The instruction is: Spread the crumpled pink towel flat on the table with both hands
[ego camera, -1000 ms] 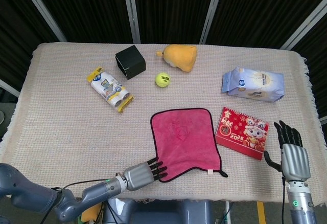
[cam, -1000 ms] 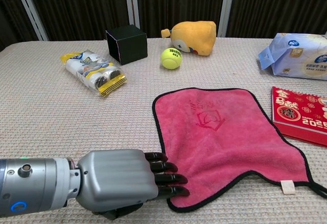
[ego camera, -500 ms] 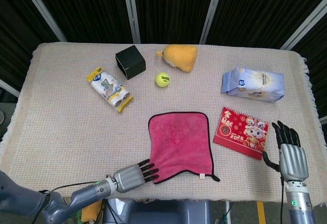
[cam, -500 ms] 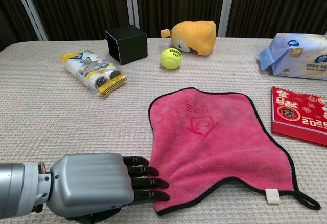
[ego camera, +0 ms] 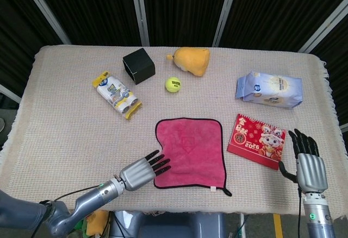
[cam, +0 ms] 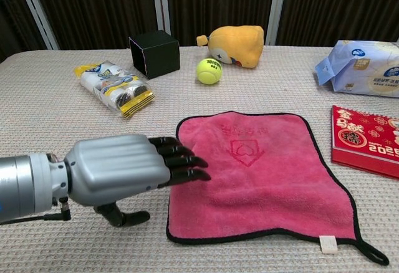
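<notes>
Pink towel point(ego camera: 190, 152) spread flat near the front middle of the table point(ego camera: 65, 135).

The left hand point(ego camera: 142, 170) is seen open, nothing grasped, its dark fingers point(cam: 181, 161) stretched over the towel's left edge; whether they touch the cloth cannot be told. The right hand point(ego camera: 306, 160) is held level by the table's front right corner, fingers apart and empty, well apart from the towel. A red calendar point(ego camera: 256, 141) lies just beside the towel's right edge. A tennis ball point(ego camera: 173, 84) sits behind the towel.
</notes>
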### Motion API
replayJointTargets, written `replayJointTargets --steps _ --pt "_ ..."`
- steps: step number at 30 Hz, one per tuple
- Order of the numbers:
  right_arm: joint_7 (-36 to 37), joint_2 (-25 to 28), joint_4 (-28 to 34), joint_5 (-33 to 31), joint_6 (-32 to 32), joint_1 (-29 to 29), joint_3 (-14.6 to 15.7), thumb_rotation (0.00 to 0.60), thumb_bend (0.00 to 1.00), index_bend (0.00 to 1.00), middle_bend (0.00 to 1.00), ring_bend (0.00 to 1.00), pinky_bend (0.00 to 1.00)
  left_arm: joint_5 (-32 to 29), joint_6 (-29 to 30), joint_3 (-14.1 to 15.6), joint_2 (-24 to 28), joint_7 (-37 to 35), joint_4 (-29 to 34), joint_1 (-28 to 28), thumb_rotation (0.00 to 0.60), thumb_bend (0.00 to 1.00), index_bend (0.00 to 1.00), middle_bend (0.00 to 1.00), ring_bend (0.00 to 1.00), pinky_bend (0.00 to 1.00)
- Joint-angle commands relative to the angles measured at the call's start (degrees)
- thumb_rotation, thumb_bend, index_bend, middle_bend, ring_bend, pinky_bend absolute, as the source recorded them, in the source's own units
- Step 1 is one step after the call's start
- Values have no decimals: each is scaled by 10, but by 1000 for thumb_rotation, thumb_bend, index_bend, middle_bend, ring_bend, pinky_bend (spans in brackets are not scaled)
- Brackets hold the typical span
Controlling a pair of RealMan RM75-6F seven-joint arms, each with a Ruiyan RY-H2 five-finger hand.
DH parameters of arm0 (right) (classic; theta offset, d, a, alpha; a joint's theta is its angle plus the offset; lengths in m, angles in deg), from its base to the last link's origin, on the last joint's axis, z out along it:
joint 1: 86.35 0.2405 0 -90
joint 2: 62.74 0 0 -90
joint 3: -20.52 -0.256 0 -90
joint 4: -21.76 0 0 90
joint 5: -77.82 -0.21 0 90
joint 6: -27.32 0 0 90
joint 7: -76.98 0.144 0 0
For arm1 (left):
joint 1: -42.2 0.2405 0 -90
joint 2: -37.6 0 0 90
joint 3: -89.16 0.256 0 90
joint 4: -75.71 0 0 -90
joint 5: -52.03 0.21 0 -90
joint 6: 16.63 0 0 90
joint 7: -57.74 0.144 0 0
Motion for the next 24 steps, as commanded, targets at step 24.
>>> replayJointTargets --steps 24 --pt "-5 -6 -5 -5 -12 0 -5 600 386 0 0 0 0 -123 -62 -64 21 4 -87 6 600 396 0 0 0 0"
